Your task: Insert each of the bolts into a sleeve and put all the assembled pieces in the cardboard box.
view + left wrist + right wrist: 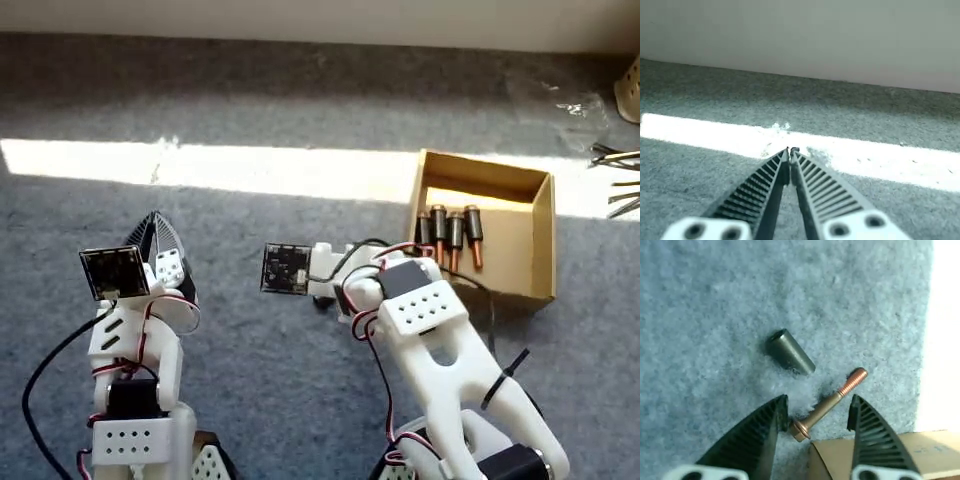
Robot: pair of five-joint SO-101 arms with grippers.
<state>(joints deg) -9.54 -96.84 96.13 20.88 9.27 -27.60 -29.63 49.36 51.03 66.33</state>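
Assembled pieces (pixel 456 232): four, each a dark cylindrical metal tube with a copper-coloured shank sticking out of it
Loose sleeve (pixel 790 352): one, a dark grey metal cylinder
Loose bolt (pixel 827 405): one, copper-coloured metal, threaded, with a flanged head
Cardboard box (pixel 480 178): one, brown, open-topped
Robot arms (pixel 135 345): two, white plastic
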